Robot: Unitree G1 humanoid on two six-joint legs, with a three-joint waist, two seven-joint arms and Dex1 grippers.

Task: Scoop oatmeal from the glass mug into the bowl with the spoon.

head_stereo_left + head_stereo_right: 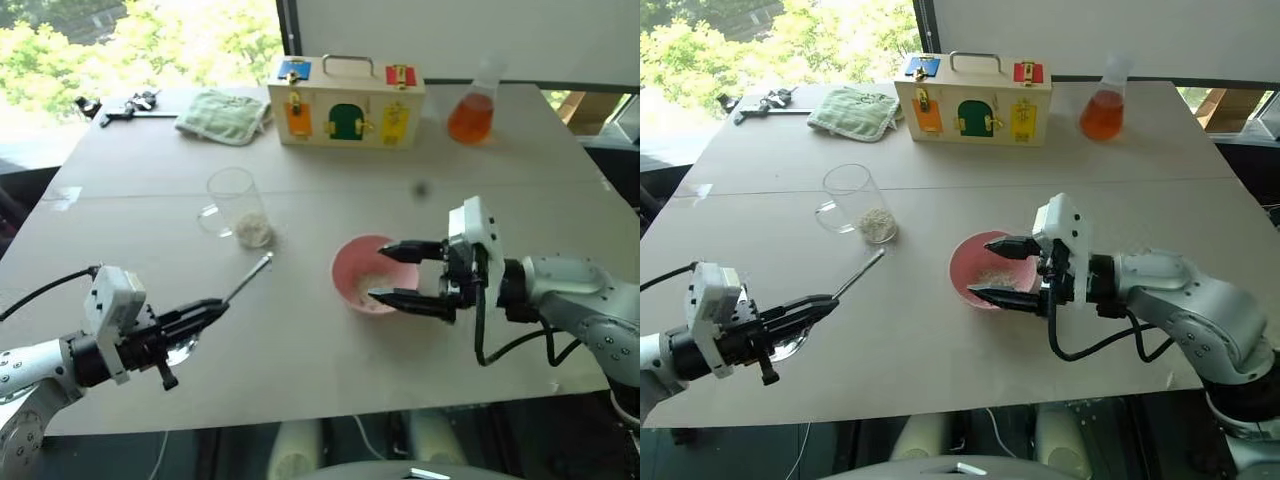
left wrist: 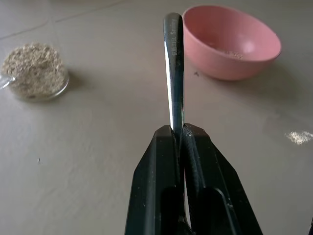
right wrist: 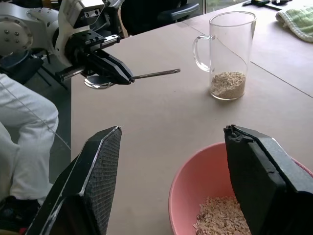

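Over the tabletop (image 1: 300,340) I see my right hand (image 1: 409,274) open in the air above the bowl (image 1: 352,270). My left hand (image 1: 825,304) is clamped on the spoon (image 1: 862,272), handle pointing away, its scoop behind the fingers. The glass mug (image 1: 852,200) stands upright beyond, oatmeal (image 3: 228,83) in its base, more flakes in the bowl.

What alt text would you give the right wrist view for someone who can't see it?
The open right end effector hovers over a pink bowl holding some oatmeal. Beyond it, the left end effector grips a silver spoon near a glass mug with oatmeal at its bottom.
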